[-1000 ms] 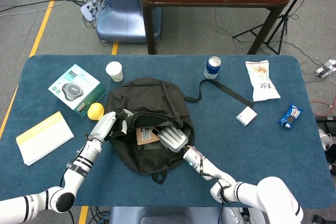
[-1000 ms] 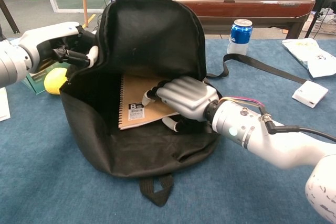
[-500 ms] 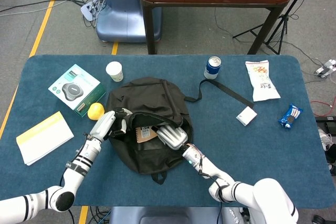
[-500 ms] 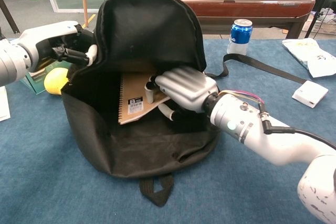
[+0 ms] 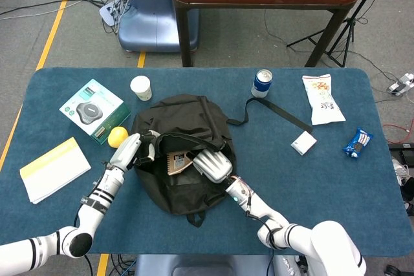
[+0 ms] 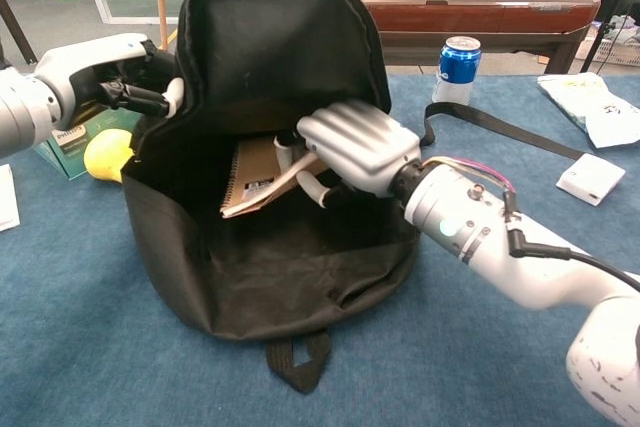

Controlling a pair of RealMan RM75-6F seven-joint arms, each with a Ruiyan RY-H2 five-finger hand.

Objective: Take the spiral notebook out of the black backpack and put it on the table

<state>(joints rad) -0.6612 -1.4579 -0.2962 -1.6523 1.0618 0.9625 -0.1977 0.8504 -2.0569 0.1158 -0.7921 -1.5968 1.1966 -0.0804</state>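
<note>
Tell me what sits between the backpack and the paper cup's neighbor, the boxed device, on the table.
In the head view, a yellow lemon lies between the black backpack and the boxed device, touching the box's near corner.

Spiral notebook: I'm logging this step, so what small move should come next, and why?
Probably draw the right hand back out through the opening: it grips the spiral notebook, tilted inside the black backpack, while the left hand holds the rim open.

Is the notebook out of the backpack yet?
No. The notebook is inside the open backpack, tilted, with the right hand gripping its edge.
</note>
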